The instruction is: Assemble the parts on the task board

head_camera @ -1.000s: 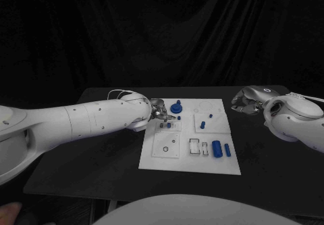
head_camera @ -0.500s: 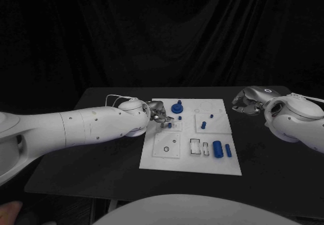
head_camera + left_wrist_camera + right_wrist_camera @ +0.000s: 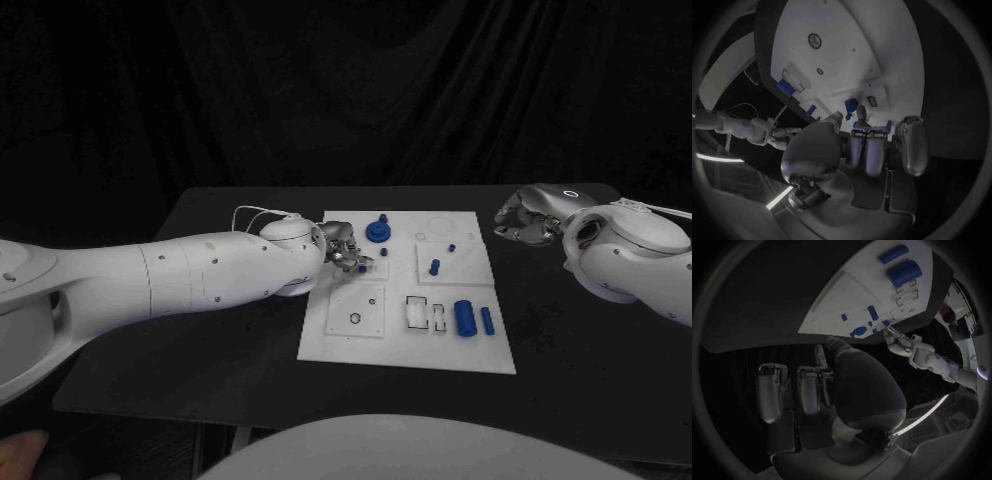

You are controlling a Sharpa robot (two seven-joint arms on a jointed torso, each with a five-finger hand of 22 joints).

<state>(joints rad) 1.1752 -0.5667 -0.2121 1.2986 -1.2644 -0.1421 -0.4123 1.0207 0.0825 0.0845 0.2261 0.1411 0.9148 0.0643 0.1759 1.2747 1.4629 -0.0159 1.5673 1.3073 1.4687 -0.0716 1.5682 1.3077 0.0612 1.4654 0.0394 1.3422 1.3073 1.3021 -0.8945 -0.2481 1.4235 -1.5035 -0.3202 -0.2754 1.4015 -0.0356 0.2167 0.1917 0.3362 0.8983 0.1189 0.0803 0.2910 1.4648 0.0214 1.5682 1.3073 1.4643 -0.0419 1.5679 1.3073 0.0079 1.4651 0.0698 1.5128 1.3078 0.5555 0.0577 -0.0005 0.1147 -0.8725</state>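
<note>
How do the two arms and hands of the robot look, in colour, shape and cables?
Both arms are white, smooth and rounded, with small dark dots on the shell. The left hand and the right hand are silver metal with many fingers. A thin white cable loops at the left wrist; another runs by the right arm.

The left arm reached across from the side, its hand (image 3: 343, 247) low with fingers curled (grip unclear) — the right hand (image 3: 522, 222) hung apart, fingers curled in.
</note>
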